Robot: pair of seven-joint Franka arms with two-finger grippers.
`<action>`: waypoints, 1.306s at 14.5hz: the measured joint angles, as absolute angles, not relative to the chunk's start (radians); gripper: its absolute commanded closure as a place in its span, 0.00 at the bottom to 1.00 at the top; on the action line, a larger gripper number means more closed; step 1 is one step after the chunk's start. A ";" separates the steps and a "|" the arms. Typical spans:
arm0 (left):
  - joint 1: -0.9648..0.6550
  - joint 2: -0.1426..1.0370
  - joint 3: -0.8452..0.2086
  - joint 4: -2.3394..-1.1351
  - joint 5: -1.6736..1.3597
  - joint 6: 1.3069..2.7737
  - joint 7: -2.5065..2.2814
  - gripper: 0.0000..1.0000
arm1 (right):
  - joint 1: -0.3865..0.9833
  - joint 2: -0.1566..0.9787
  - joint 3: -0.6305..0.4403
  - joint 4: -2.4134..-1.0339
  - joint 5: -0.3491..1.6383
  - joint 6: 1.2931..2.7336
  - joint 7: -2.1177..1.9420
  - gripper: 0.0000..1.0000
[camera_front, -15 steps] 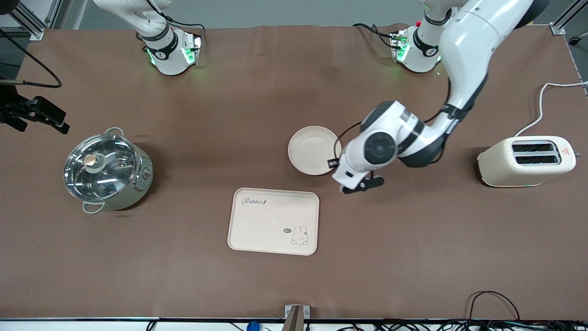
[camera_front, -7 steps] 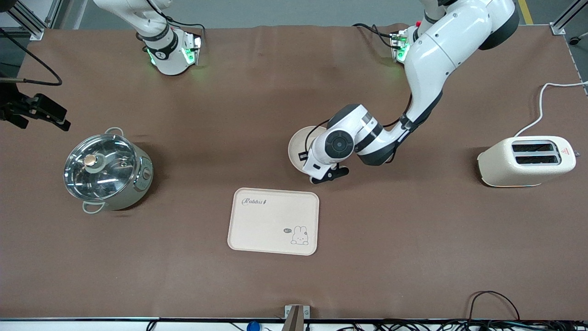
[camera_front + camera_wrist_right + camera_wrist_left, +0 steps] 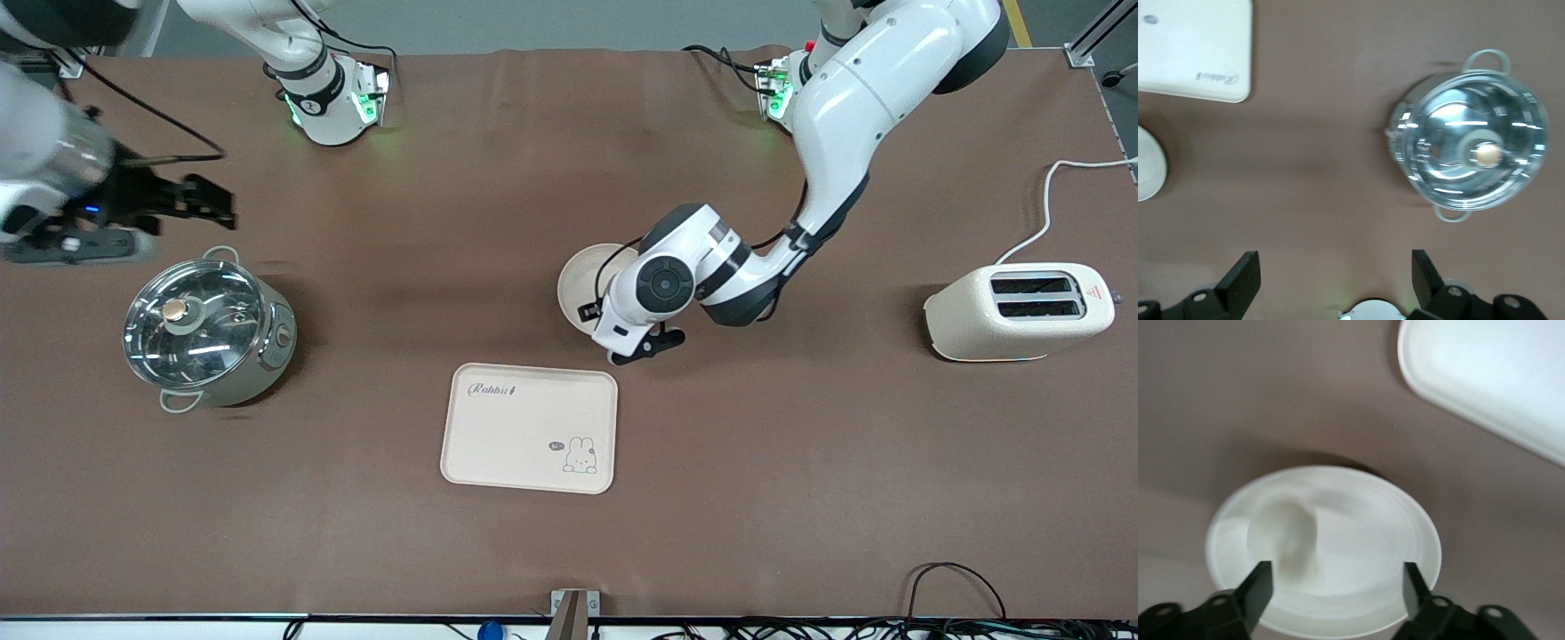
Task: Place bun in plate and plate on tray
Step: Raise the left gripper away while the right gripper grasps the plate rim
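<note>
Two things of the task were already together: the bun (image 3: pixel 1283 540) lay inside the plate (image 3: pixel 1371 540), as the left wrist view showed it. It was a small cream-white lump, almost the same colour as the dish, and it rested to one side of the plate's middle, close to the rim but not on it. The picture was blurred there, so its flat-cut end could not be made out.

The left gripper (image 3: pixel 1337 583) hung directly over the plate with its fingers spread wide and nothing between them. The bun sat nearer to one finger than to the other. In the front view the left arm's wrist covered most of the plate (image 3: pixel 578 276), and only the part toward the right arm's end of the table showed.

The tray (image 3: pixel 528 428) was near the plate but apart from it, nearer to the front camera and a little toward the right arm's end. Its long axis ran along the table from one arm's end to the other. I judge that the plate must travel that short way, and the left arm was much the nearer one for it.

The right gripper (image 3: pixel 1336 275) was moving in, spread and empty, high above the table near the steel pot (image 3: pixel 206 327).
</note>
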State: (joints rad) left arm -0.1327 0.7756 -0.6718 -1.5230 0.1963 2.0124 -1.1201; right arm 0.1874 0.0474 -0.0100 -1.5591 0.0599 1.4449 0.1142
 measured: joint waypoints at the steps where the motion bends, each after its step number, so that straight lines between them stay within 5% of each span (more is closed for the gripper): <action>1: -0.129 0.755 -0.673 -1.483 0.196 1.953 -1.120 0.00 | 0.213 0.060 -0.009 -1.574 0.087 1.464 0.148 0.00; 6: -0.155 0.720 -0.675 -1.431 0.196 1.875 -1.126 0.00 | 0.272 0.142 -0.008 -1.661 0.187 1.610 0.178 0.00; 10: -0.127 0.696 -0.671 -1.412 0.210 1.863 -1.127 0.00 | 0.394 0.220 -0.007 -1.897 0.365 2.016 0.185 0.00; 14: 0.030 0.526 -0.670 -1.389 0.302 1.730 -1.013 0.00 | 0.553 0.389 -0.006 -1.957 0.456 2.316 0.251 0.00; 19: 0.244 0.376 -0.668 -1.388 0.329 1.688 -0.618 0.00 | 0.686 0.514 -0.006 -1.954 0.563 2.517 0.310 0.03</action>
State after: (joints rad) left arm 0.2441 0.3757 -0.6676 -1.3877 0.3292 1.6880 -0.6185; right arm 0.6862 0.5136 -0.0064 -1.9535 0.5631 2.5174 0.3101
